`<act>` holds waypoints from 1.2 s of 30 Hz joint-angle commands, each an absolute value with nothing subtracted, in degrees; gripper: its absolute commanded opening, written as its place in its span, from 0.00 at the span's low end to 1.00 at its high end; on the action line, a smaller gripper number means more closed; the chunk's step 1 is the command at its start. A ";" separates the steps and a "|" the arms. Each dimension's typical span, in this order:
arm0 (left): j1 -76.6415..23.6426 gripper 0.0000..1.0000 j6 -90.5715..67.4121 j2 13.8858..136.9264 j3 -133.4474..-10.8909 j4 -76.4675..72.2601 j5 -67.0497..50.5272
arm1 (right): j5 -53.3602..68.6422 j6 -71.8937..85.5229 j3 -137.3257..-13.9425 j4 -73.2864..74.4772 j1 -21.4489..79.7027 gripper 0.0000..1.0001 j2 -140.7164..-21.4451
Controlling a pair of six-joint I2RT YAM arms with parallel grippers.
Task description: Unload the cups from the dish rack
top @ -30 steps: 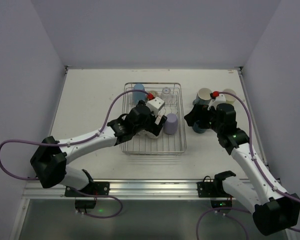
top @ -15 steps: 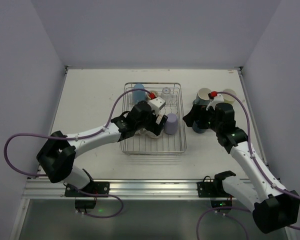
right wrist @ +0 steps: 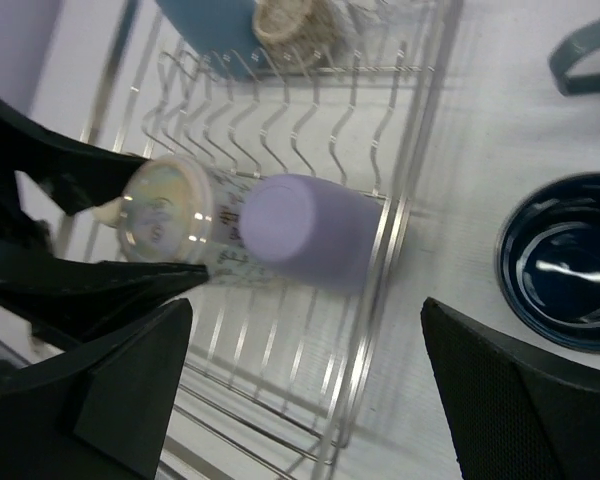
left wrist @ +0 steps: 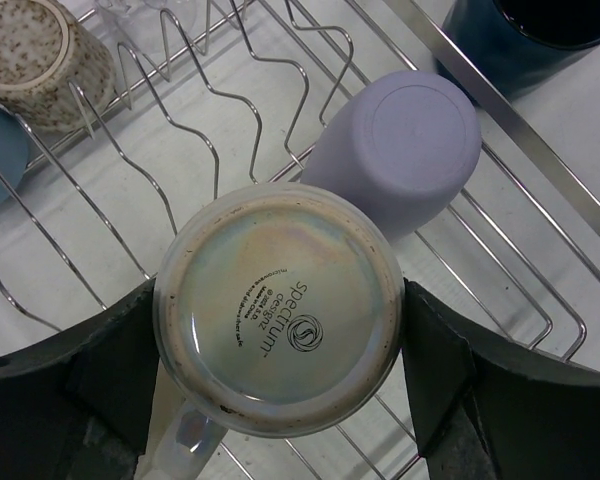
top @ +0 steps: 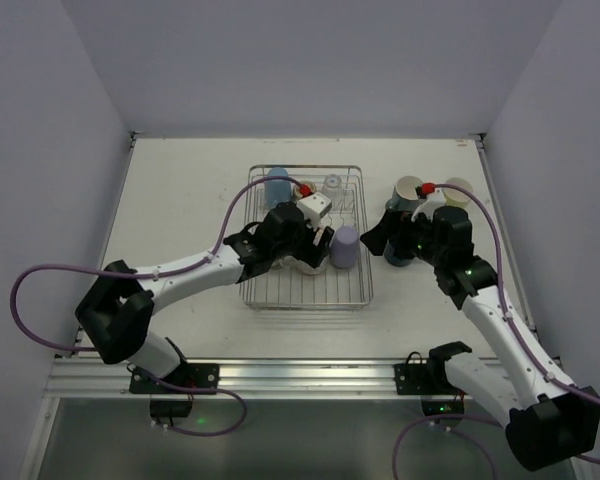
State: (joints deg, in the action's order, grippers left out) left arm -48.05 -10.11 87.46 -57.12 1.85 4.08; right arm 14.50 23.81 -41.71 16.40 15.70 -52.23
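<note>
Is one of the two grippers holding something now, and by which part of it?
The left gripper holds an upside-down pale mug by its side walls, one finger on each side. Its handle is free. The right gripper is open and holds nothing.

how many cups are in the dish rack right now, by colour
light blue cup: 1
speckled beige cup: 1
clear glass: 1
lavender cup: 1
pearly mug: 1
total in the dish rack: 5
</note>
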 commanded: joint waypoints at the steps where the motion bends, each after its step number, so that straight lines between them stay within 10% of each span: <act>1: -47.81 0.17 -11.60 83.94 -57.04 3.69 5.71 | 21.26 28.98 -41.40 9.86 16.17 0.99 -48.52; 8: -47.72 0.00 -14.06 74.37 -57.83 5.62 7.12 | 21.01 38.66 -37.53 0.36 23.97 0.99 -42.46; 36: -47.64 0.00 -36.73 54.41 -59.94 -3.94 1.06 | 23.55 54.31 -23.11 -31.98 32.34 0.99 -38.85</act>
State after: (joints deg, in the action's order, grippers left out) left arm -48.01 -32.14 56.42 -59.31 6.90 3.49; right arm 21.04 53.43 -22.24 -26.30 31.90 -38.26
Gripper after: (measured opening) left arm 0.869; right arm 0.986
